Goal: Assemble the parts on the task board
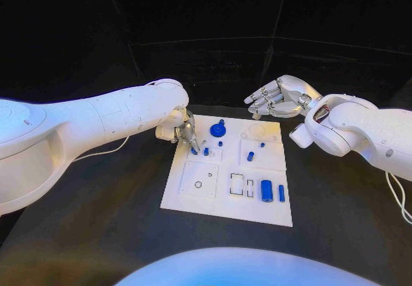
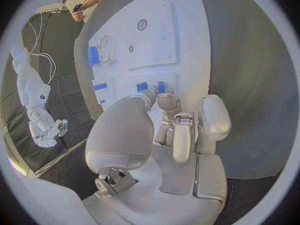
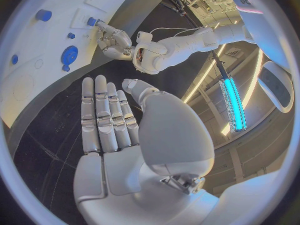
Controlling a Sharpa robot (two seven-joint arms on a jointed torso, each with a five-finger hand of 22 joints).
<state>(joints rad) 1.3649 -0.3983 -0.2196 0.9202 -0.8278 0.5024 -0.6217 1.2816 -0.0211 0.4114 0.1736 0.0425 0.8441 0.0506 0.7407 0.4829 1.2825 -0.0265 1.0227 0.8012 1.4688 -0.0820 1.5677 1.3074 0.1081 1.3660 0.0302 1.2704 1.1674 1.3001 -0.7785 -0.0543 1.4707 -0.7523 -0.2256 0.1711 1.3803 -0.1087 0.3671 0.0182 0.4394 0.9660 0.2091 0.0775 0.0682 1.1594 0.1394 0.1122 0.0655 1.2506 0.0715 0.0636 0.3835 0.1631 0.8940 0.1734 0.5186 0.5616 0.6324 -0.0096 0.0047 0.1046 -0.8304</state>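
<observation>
Lengthwise, the blue cylinder [image 1: 267,190] lies along the task board [image 1: 193,199].

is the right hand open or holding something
Open: the right hand hovers beyond the task board's far edge, fingers slightly curled and close together, palm empty.

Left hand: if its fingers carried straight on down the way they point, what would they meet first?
Probably the small blue peg standing in the white task board; the left hand fingertips hang right by it, though depth and actual contact are unclear.
</observation>
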